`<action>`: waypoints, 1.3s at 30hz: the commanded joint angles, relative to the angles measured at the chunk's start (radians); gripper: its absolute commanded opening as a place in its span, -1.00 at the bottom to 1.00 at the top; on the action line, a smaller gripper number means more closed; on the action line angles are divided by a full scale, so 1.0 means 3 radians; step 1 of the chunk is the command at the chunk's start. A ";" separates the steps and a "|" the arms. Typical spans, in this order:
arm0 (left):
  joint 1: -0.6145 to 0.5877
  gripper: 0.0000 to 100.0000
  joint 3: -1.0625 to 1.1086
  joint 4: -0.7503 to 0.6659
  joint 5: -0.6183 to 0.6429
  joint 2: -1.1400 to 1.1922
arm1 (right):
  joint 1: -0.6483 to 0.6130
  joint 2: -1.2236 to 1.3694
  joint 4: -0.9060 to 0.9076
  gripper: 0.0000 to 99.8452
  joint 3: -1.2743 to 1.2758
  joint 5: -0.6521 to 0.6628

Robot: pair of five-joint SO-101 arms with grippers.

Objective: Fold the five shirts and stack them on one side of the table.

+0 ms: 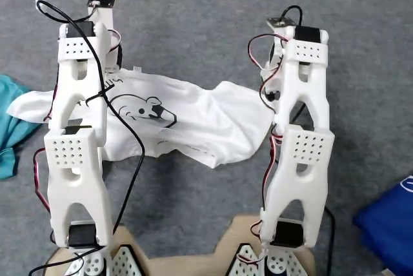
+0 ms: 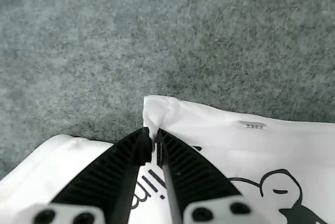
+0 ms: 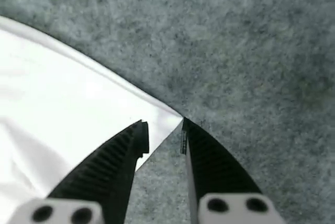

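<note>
One white shirt [image 1: 193, 121] with a black mouse drawing [image 1: 145, 109] lies rumpled across the middle of the grey worktop [image 1: 193, 24], between the two arms. The left hand [image 2: 153, 148] is pinched closed on the shirt's far edge at the left, with a small fold of cloth nipped in it. The right hand [image 3: 163, 132] stands partly open over the shirt's right corner, gripping nothing. A teal shirt [image 1: 10, 121] lies at the left edge and a blue shirt [image 1: 387, 224] at the near right.

A robotics lab bench is indicated: the left arm [image 1: 74, 160] and right arm [image 1: 300, 153], with exposed wiring [image 1: 132, 134], are mounted on a plywood base [image 1: 187, 260] at the near edge of a grey felt-covered table [image 1: 193, 24].
</note>
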 commanded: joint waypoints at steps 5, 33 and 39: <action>-0.0005 -0.96 -0.0164 0.0015 0.0020 -0.0028 | -0.0013 0.0095 -0.0082 -0.75 -0.0018 -0.0082; 0.0005 -0.96 -0.0399 0.0092 0.0020 -0.0059 | -0.0003 0.0192 0.0261 -0.99 -0.0836 -0.0051; 0.0005 -0.96 -0.1478 0.0542 0.0010 -0.0059 | 0.0003 -0.0284 0.0312 -0.99 -0.1404 0.0128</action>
